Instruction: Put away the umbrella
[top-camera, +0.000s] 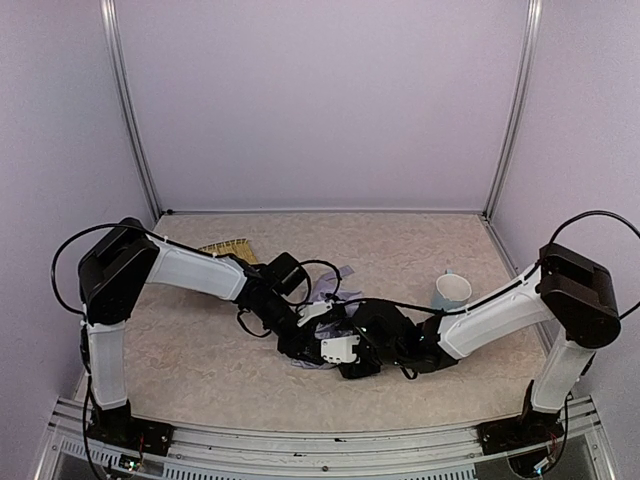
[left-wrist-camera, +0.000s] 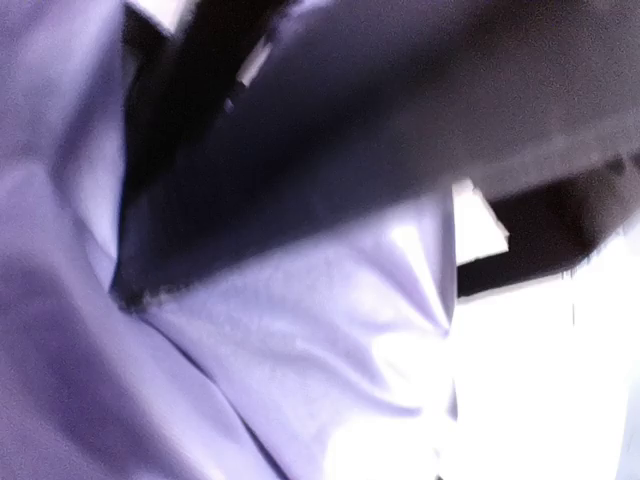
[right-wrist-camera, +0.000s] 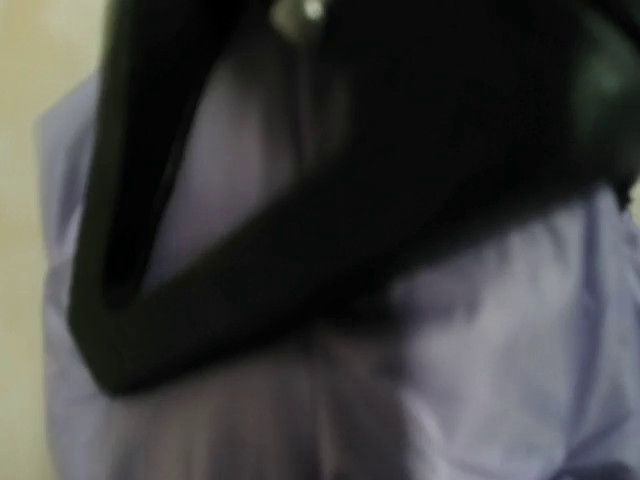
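Observation:
The umbrella (top-camera: 329, 291) lies crumpled in the middle of the table, and both arms cover most of it. My left gripper (top-camera: 301, 338) and right gripper (top-camera: 343, 352) meet over it, close together. In the left wrist view, lavender fabric (left-wrist-camera: 330, 340) and the gripper's black fingers (left-wrist-camera: 380, 120) fill most of the frame. The right wrist view is blurred, with lavender fabric (right-wrist-camera: 500, 330) under a dark shape. The shaft and handle knob are hidden. The left gripper is mostly shut, but I cannot tell whether the right gripper is open or shut.
A woven straw tray (top-camera: 228, 250) lies at the back left, behind the left forearm. A light blue cup (top-camera: 452, 291) stands at the right, just beyond the right forearm. Purple walls and metal posts enclose the table.

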